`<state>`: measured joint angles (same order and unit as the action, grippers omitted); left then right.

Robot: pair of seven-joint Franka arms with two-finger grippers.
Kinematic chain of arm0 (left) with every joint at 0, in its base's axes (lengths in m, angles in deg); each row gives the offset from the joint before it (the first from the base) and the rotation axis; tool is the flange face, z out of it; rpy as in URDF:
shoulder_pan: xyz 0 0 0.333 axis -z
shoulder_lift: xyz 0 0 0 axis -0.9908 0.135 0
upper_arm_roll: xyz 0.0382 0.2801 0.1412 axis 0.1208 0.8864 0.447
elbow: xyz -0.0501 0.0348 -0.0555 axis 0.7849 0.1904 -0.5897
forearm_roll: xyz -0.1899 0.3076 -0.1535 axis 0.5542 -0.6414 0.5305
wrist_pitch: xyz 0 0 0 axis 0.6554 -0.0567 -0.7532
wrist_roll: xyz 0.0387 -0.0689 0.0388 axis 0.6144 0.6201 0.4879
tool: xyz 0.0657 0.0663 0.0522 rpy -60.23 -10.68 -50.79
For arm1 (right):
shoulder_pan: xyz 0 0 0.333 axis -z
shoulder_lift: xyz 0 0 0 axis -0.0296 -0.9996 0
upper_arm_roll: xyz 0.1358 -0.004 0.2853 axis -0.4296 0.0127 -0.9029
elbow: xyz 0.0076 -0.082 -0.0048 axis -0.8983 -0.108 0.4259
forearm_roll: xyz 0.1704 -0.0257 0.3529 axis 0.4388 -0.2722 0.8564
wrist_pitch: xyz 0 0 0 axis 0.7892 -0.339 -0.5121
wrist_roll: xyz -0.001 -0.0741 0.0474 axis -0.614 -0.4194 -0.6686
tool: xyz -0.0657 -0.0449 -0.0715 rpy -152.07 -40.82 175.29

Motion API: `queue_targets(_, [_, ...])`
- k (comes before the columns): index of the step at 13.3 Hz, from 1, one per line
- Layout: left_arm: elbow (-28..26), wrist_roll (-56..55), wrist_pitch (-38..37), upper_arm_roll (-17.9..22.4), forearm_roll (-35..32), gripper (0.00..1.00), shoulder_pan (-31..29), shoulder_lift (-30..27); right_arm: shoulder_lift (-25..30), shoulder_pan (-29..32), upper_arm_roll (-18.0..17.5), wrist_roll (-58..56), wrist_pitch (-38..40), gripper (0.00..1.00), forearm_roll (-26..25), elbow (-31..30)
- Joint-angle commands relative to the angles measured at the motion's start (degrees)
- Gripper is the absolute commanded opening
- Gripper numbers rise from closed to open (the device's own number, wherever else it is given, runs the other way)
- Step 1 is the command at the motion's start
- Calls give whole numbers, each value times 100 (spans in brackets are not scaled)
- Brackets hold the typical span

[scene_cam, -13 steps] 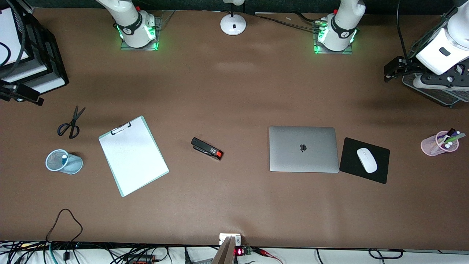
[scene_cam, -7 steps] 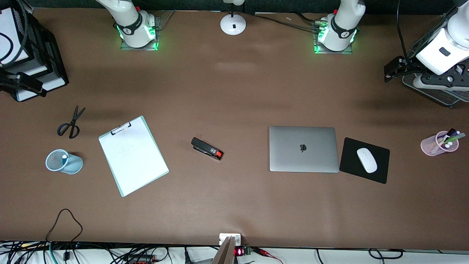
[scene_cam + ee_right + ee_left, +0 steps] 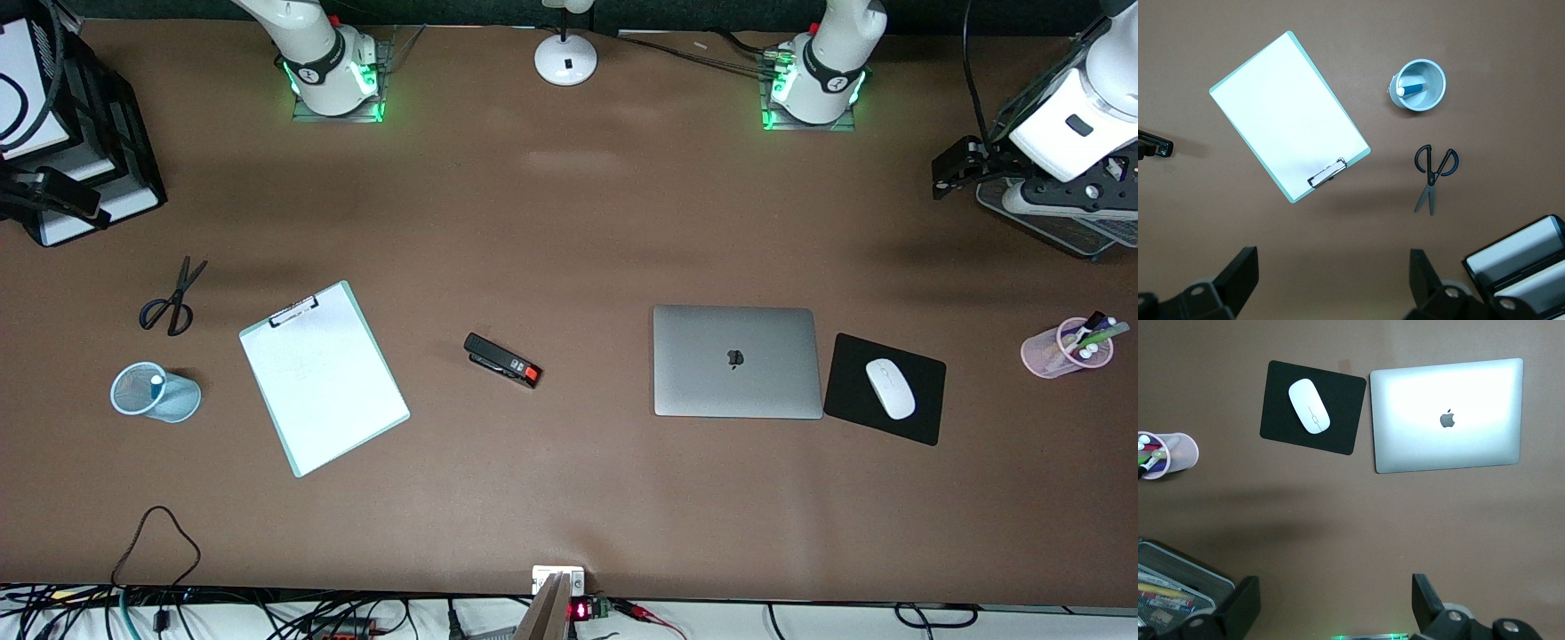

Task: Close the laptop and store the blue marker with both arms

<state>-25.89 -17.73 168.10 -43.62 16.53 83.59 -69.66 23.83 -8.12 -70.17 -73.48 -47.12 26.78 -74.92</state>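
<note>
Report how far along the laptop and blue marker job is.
Done: the laptop lies shut, lid down, beside the mouse pad. The blue marker already sits in the light blue mesh cup near the scissors. In hand: nothing; the left tool and right tool hang open at their ends of the table. Left: nothing visible.

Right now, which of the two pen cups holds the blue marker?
The pale blue mesh cup beside the scissors holds the blue marker; the pink cup holds several pens.

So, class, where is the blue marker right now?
The blue marker stands in the light blue mesh cup at the right arm's end of the table, beside the clipboard, nearer the front camera than the scissors.
</note>
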Motion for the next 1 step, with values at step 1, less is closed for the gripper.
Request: queue_targets(1, [27,68,-88,-25,-91,100,-39,-47,93,-34,21,-89,68,100,-58,0])
